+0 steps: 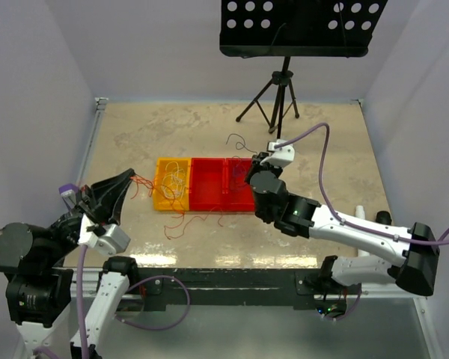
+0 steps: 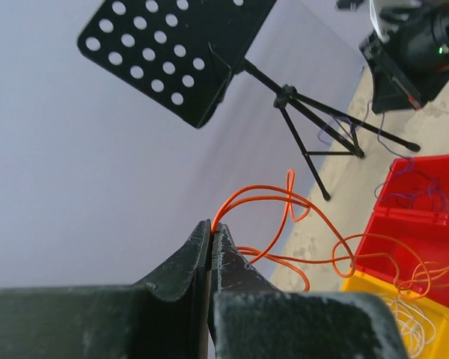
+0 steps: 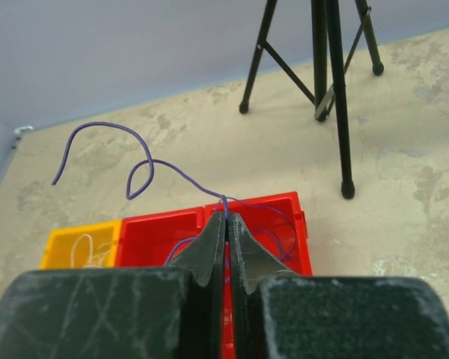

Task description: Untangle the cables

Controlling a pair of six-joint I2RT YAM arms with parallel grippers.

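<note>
Pinching an orange wire, the left claw is closed tight; the right claw likewise nips a purple wire. Both wires trail toward the bins. They look light and springy, and are probably best gripped near an end.

you face pale lilac-grey walls on three sides; mottled beige tabletop below; black perforated music stand on a tripod at your far edge.

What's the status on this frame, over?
Left gripper shut on orange wire, trailing to the bins. Right gripper shut on purple wire above red bin. White wires in yellow bin. Music stand far back.
</note>
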